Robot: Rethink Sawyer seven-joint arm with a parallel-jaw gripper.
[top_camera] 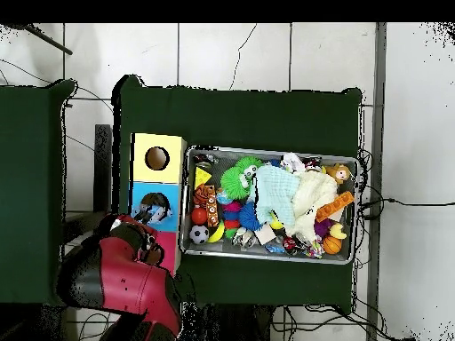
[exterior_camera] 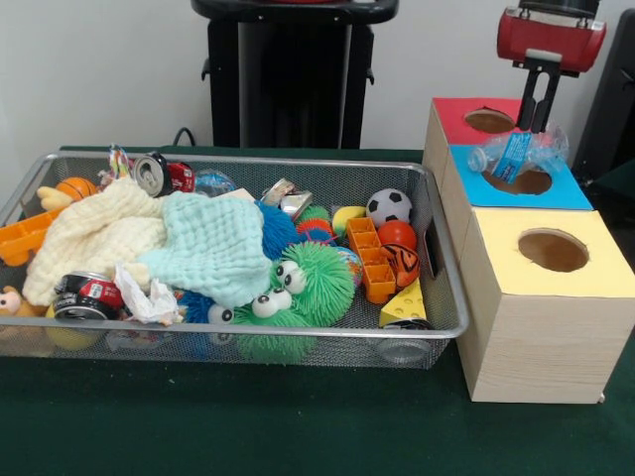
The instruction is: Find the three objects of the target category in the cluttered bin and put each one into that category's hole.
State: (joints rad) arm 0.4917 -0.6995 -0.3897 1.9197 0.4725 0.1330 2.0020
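Observation:
A crushed clear plastic bottle (exterior_camera: pixel 516 155) with a blue label lies tilted across the round hole of the blue-topped box (exterior_camera: pixel 556 194). In the overhead view the bottle (top_camera: pixel 153 212) sits on the same blue box (top_camera: pixel 142 192). My gripper (exterior_camera: pixel 537 123) hangs at a slight tilt over the bottle's right part, its tips at the bottle's upper edge. Whether it grips the bottle does not show. The wire bin (exterior_camera: pixel 448 297) holds mixed clutter. What looks like another clear plastic piece (exterior_camera: pixel 212 181) shows at its back, behind the cloths.
A red-topped box (exterior_camera: pixel 458 111) and a yellow-topped box (exterior_camera: pixel 595 280), each with a hole, flank the blue one. The bin holds two cans (exterior_camera: pixel 154 174) (exterior_camera: pixel 84 296), cloths (exterior_camera: pixel 213 243), fuzzy green toys (exterior_camera: pixel 317 283), balls and an orange block (exterior_camera: pixel 367 260). My red arm (top_camera: pixel 115 275) overhangs the red box.

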